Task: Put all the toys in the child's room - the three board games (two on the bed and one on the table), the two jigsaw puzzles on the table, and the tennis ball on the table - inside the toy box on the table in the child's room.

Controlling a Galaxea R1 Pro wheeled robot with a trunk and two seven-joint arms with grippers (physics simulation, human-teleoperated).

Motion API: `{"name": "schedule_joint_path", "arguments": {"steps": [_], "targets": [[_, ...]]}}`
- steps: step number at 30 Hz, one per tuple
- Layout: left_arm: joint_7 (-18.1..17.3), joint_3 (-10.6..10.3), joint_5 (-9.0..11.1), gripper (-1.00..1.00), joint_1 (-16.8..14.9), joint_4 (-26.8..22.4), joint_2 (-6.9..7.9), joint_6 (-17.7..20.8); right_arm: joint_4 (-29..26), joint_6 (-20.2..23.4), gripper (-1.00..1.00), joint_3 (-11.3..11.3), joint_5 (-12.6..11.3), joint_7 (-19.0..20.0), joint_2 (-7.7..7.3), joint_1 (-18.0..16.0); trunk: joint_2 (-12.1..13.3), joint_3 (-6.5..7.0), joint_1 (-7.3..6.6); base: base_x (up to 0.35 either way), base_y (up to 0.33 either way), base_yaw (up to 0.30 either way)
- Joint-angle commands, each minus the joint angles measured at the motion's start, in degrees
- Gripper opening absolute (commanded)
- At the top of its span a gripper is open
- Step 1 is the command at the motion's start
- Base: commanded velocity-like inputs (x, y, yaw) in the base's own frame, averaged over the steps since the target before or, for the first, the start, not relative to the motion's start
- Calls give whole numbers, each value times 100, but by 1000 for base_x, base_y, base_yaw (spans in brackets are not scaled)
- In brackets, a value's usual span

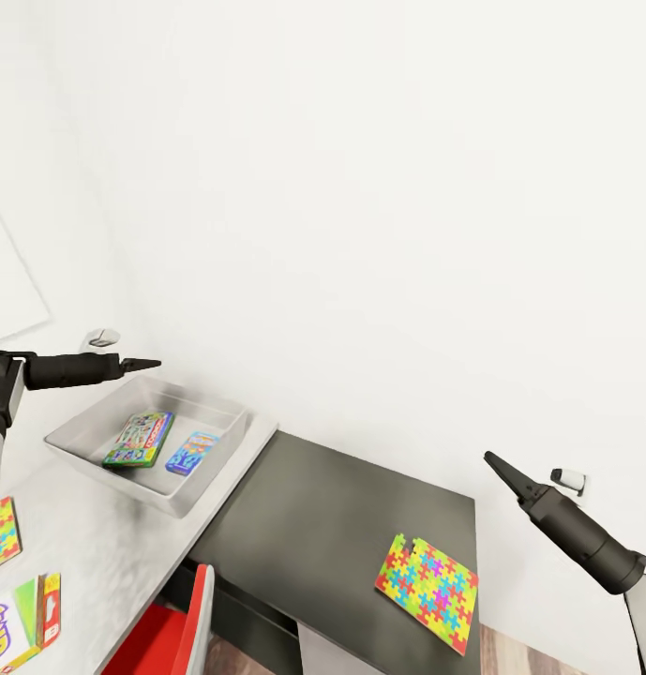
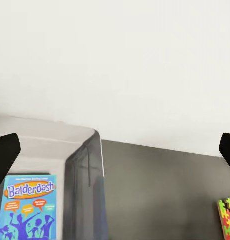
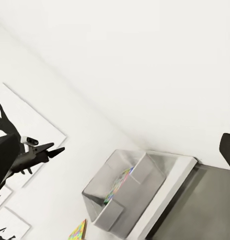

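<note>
Toy box (image 1: 224, 448): a shallow light grey bin that I see at centre left of the head view, resting on the pale end of the worktop (image 1: 97, 525) against the white wall. Inside it lie two board games side by side, a green-edged one (image 1: 139, 440) and a smaller blue one (image 1: 193, 453); in the left wrist view the blue cover (image 2: 28, 212) reads "Balderdash" and sits in the lower left of the frame, behind the box's translucent-looking wall (image 2: 87, 175).

Lower dark grey section of the worktop (image 1: 323, 525): at centre and lower right of the head view, carrying one jigsaw puzzle (image 1: 428, 579) near its right-hand end, well apart from the toy box. A corner of that puzzle (image 2: 226, 219) shows at the lower right edge of the left wrist view.

Lower left of the head view: a second jigsaw puzzle (image 1: 2, 534) at the frame edge, and below it a third board game (image 1: 22, 623) with red-yellow edging, both on the pale worktop. A red chair (image 1: 177, 628) stands below the worktop edge.

Left gripper (image 1: 144, 364): I see it at mid left, above the far corner of the toy box, holding nothing; its jaws look closed to a point in the head view, yet the dark tips stand wide apart in its wrist view, so I cannot tell.

Right gripper (image 1: 496, 464): at lower right, raised over the dark section, empty; whether its jaws are released or clenched I cannot tell.
</note>
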Motion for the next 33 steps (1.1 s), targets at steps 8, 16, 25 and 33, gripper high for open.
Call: {"name": "schedule_joint_path", "arguments": {"steps": [8,16,25,33], "targets": [[-49,35,-60,100,-9,-4,-4,55,-3,36,100,-4,-21,1,-1,-5,-12,-12,3,0,0,0],[-49,33,-60,100,-9,-4,0,56,-4,35,100,0,-20,1,1,-5,-12,-12,3,0,0,0],[-49,27,-61,100,-9,-4,8,51,-4,43,100,-4,-24,5,1,-5,-12,-12,3,0,0,0],[-57,26,-60,100,-9,-4,9,51,-4,43,100,-4,-30,12,-7,-5,-12,-12,3,0,0,6]]}}
